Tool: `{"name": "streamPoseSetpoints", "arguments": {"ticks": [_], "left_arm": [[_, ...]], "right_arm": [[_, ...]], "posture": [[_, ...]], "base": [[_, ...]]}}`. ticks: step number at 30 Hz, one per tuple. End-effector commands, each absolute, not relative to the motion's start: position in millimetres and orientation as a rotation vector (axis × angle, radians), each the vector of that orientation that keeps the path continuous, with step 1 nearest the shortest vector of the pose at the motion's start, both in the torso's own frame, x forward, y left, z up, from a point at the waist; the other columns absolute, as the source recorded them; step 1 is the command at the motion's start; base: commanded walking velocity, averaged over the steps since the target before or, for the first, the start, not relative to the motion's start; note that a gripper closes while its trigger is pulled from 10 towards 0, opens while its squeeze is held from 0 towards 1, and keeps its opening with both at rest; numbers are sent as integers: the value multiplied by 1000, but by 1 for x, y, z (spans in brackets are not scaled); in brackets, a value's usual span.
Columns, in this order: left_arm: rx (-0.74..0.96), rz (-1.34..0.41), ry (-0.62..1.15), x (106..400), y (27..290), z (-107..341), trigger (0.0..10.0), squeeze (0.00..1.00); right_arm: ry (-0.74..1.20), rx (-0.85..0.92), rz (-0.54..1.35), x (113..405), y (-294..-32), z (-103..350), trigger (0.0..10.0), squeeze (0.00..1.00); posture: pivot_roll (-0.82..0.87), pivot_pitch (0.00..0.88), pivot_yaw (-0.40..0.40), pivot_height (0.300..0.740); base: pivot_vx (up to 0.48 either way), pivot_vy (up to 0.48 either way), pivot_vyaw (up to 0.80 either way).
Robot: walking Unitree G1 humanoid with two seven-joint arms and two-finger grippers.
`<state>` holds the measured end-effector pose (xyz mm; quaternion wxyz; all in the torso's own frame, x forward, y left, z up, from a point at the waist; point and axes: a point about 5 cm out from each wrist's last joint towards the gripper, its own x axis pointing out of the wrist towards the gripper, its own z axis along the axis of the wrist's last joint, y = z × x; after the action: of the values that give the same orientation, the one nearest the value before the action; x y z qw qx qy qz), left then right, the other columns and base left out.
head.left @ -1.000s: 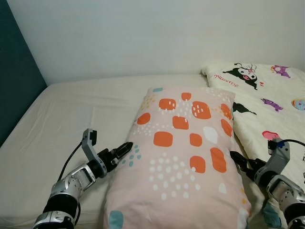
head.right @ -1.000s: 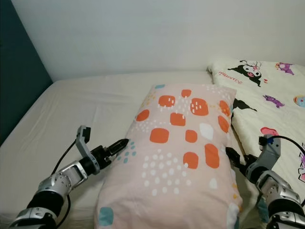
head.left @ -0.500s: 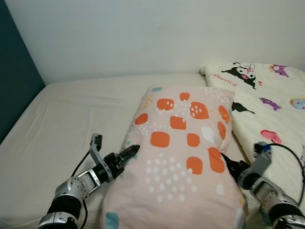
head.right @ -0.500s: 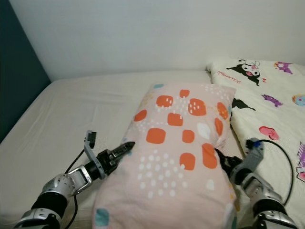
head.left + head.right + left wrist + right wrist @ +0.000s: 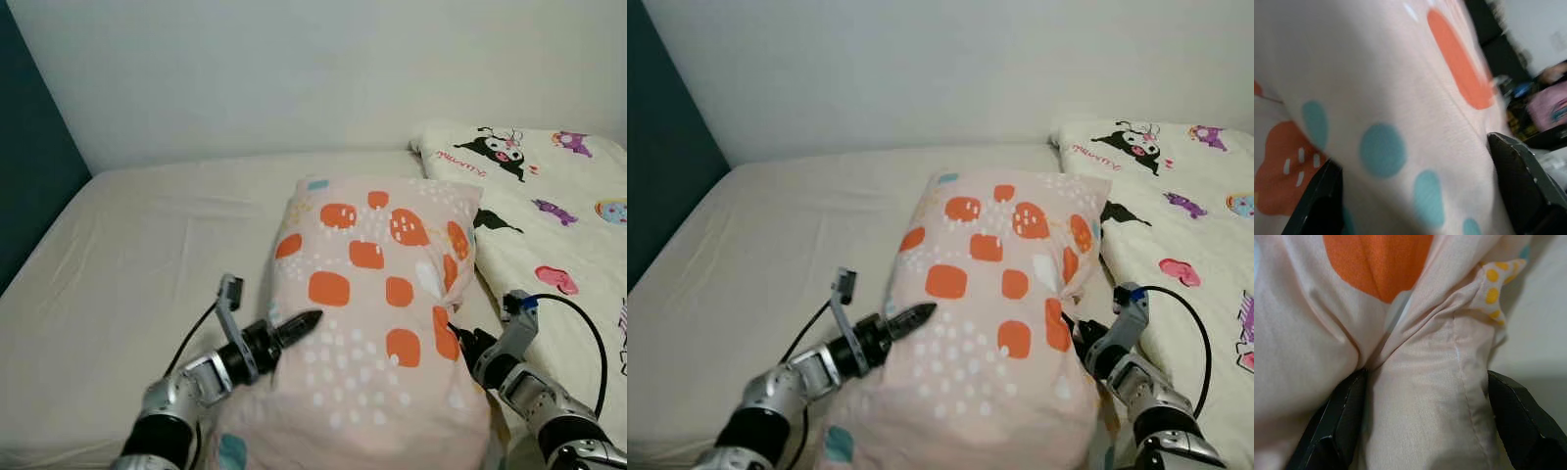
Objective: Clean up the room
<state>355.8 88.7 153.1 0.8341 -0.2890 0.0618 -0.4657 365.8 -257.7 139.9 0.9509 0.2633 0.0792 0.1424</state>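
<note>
Both grippers are pressing inward, left gripper (image 5: 306, 322) and right gripper (image 5: 460, 338), fingers spread wide, squeezing the pillow (image 5: 377, 294) for lifting.

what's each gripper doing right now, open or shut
Left gripper: open, fingers either side of the pillow's left edge.
Right gripper: open, fingers straddling bunched pillow fabric.
</note>
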Motion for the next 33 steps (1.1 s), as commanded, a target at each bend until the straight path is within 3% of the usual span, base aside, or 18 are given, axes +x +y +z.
{"name": "streamPoseSetpoints", "arguments": {"ticks": [1, 3, 4, 5, 7, 9, 10, 11, 13, 14, 15, 17, 33], "left_arm": [[-541, -1025, 214, 346, 63, 136, 10000, 1000], [-522, -1016, 216, 346, 62, 135, 10000, 1000], [-502, -1003, 222, 345, 61, 133, 10000, 871], [-502, -1003, 222, 345, 61, 133, 10000, 871], [-457, -958, 226, 346, 61, 130, 10000, 310], [-437, -939, 227, 347, 61, 129, 10000, 310], [-431, -928, 225, 347, 61, 129, 10000, 255], [-429, -920, 219, 347, 61, 129, 9961, 239], [-431, -917, 215, 347, 60, 130, 9961, 239], [-417, -889, 210, 349, 60, 130, 4745, 239], [-417, -889, 210, 349, 60, 130, 4745, 239], [-377, -848, 195, 350, 57, 130, 0, 243], [-388, -826, 70, 335, 38, 143, 0, 263]], "right_arm": [[241, 533, 384, 366, -230, 125, 10000, 0], [237, 539, 392, 367, -229, 126, 10000, 0], [230, 545, 410, 367, -227, 127, 10000, 0], [230, 545, 410, 367, -227, 127, 10000, 0], [202, 552, 453, 369, -220, 132, 10000, 0], [190, 557, 470, 370, -218, 134, 10000, 0], [182, 568, 491, 370, -216, 135, 10000, 0], [179, 572, 505, 371, -214, 136, 2314, 0], [179, 572, 512, 371, -213, 136, 2314, 0], [178, 573, 530, 370, -211, 136, 0, 0], [178, 573, 530, 370, -211, 136, 0, 0], [196, 542, 545, 370, -208, 134, 0, 0], [246, 396, 466, 368, -199, 118, 0, 0]], "posture": [[-15, 351, 36, 576], [-15, 351, 36, 576], [-15, 350, 36, 576], [-15, 350, 36, 576], [-15, 348, 33, 576], [-15, 348, 33, 576], [-14, 347, 34, 576], [-16, 347, 32, 576], [-16, 347, 33, 576], [-16, 345, 33, 576], [-16, 345, 33, 576], [-17, 345, 33, 576], [-29, 302, 36, 576]], "base": [[0, 0, 0], [0, 0, 0], [0, 0, 0], [0, 0, 0], [0, 0, 0], [0, 0, 0], [0, 0, 0], [0, 0, 0], [0, 0, 0], [0, 0, 0], [0, 0, 0], [0, 0, 0], [0, 0, 0]]}}
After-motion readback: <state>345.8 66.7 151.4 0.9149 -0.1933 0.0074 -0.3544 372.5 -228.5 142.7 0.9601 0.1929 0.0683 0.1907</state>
